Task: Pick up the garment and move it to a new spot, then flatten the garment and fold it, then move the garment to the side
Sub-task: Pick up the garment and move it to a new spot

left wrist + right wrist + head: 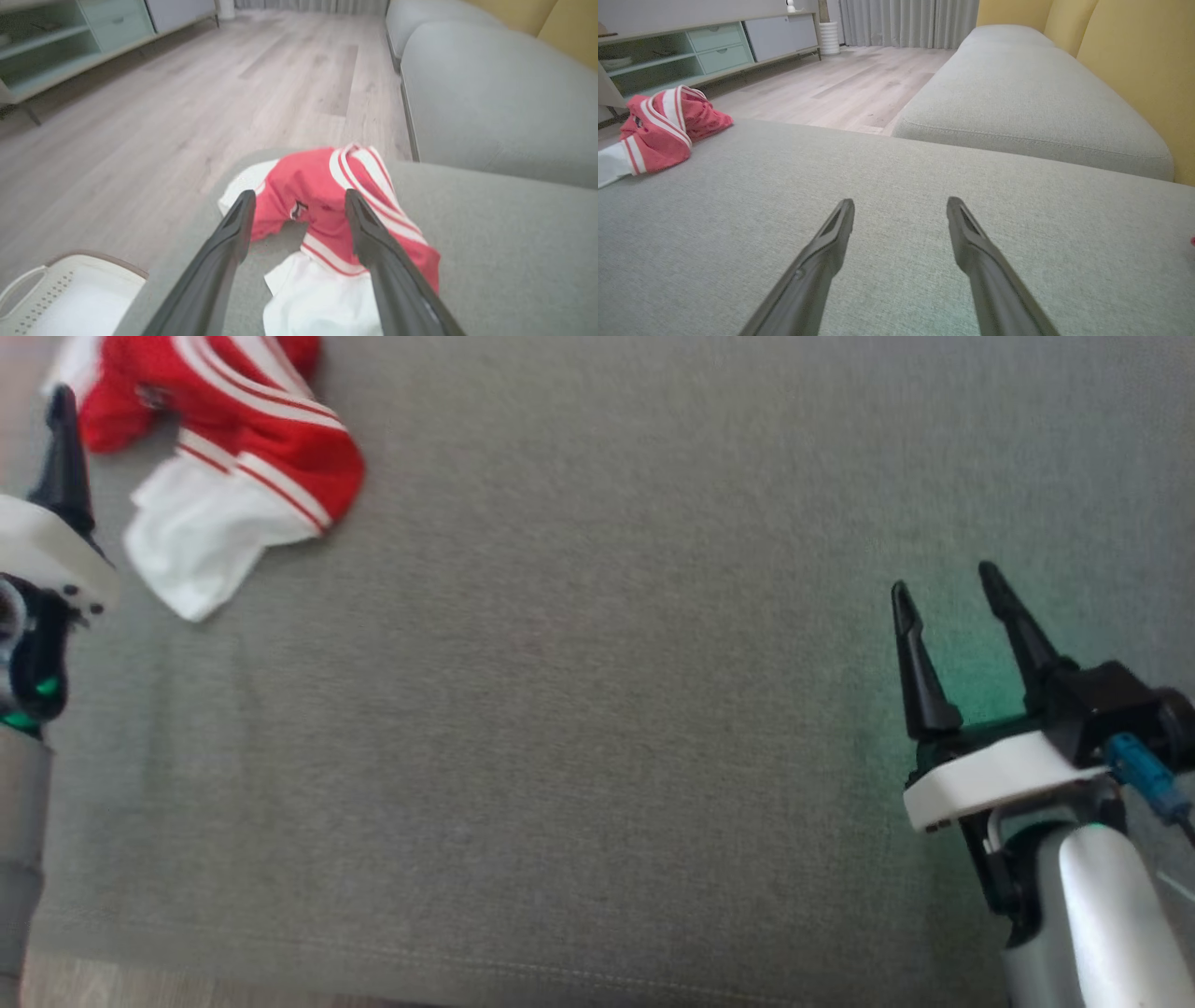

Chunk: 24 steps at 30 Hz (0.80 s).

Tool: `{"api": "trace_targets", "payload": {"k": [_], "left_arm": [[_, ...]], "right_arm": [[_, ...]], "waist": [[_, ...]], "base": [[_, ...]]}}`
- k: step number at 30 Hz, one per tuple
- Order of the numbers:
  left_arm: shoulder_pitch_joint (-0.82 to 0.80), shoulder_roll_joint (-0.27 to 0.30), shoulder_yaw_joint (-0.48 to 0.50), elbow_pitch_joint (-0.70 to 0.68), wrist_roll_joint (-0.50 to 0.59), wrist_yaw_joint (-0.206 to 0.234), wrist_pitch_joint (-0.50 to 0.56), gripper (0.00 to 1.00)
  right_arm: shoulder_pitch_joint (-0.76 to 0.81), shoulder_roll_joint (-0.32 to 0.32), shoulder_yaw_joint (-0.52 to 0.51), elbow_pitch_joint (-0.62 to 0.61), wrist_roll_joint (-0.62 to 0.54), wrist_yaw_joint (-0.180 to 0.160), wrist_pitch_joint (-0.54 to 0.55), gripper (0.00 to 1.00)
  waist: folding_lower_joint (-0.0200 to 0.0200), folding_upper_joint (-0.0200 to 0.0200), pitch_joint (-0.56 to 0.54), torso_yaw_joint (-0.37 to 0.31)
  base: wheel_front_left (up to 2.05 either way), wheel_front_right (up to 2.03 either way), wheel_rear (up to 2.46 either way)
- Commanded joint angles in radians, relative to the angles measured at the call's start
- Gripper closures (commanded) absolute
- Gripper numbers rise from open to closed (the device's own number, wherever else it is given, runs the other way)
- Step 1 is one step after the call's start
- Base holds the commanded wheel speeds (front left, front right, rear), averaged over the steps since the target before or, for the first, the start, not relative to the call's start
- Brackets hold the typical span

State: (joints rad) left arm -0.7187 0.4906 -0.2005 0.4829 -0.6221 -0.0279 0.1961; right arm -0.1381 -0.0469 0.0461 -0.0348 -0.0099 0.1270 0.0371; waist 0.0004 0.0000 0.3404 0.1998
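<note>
The garment (224,448) is a crumpled red piece with white stripes and a white part, lying at the far left corner of the grey cushion (597,709). It shows again in the left wrist view, garment (327,205), and at the left of the right wrist view, garment (658,126). My left gripper (299,200) hovers just short of it, open, with the red cloth seen between its fingers. One dark left finger (63,457) rises at the head view's left edge. My right gripper (943,583) stands open over bare cushion at the lower right, far from the garment.
A white basket (60,289) sits on the wooden floor (187,93) beside the cushion's left edge. A second grey sofa seat (1017,93) lies beyond, with yellow back cushions (1134,56). A low pale-green cabinet (691,51) stands across the room.
</note>
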Motion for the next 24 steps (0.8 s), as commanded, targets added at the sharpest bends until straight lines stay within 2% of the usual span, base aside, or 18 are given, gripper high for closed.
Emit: {"api": "trace_targets", "payload": {"k": [1,7,10,17,18,19,20,22,24], "left_arm": [[-0.057,0.042,0.025,0.009,-0.002,-0.013,0.005,0.00],[-0.102,-0.011,-0.035,0.147,-0.012,-0.061,0.024,0.00],[-0.119,-0.034,-0.071,0.197,-0.029,-0.082,0.070,0.00],[-0.150,-0.042,-0.124,0.288,-0.043,-0.096,0.123,0.00],[-0.155,-0.040,-0.127,0.301,-0.042,-0.097,0.122,0.25],[-0.160,-0.039,-0.129,0.312,-0.042,-0.097,0.119,0.60],[-0.160,-0.039,-0.129,0.312,-0.042,-0.097,0.119,0.60],[-0.171,-0.037,-0.130,0.328,-0.042,-0.098,0.105,1.00],[-0.181,-0.031,-0.133,0.342,-0.036,-0.098,0.085,1.00]], "right_arm": [[-0.031,-0.003,0.018,-0.051,-0.010,0.004,0.006,0.00],[-0.037,-0.003,0.008,-0.094,-0.045,0.004,0.028,0.00],[-0.034,-0.003,0.006,-0.104,-0.054,0.004,0.034,0.00],[-0.025,-0.003,0.010,-0.121,-0.065,0.004,0.049,0.00],[-0.024,-0.003,0.009,-0.122,-0.066,0.004,0.050,0.00],[-0.024,-0.003,0.008,-0.123,-0.068,0.004,0.051,0.00],[-0.024,-0.003,0.008,-0.123,-0.068,0.004,0.051,0.00],[-0.023,-0.003,0.005,-0.124,-0.069,0.004,0.052,0.00],[-0.023,-0.003,0.001,-0.121,-0.069,0.004,0.051,0.00]], "waist": [[-0.0004,0.0000,0.070,-0.045],[-0.0004,0.0000,0.131,-0.046],[-0.0004,0.0000,0.147,-0.042],[-0.0004,0.0000,0.166,-0.041],[-0.0004,0.0000,0.166,-0.041],[-0.0004,0.0000,0.166,-0.042],[-0.0004,0.0000,0.166,-0.042],[-0.0004,0.0000,0.163,-0.043],[-0.0004,0.0000,0.155,-0.043]], "base": [[0.00,0.00,0.00],[0.00,0.00,0.00],[0.00,0.00,0.00],[0.00,0.00,0.00],[0.00,0.00,0.00],[0.00,0.00,0.00],[0.00,0.00,0.00],[0.00,0.00,0.00],[0.00,0.00,0.00]]}}
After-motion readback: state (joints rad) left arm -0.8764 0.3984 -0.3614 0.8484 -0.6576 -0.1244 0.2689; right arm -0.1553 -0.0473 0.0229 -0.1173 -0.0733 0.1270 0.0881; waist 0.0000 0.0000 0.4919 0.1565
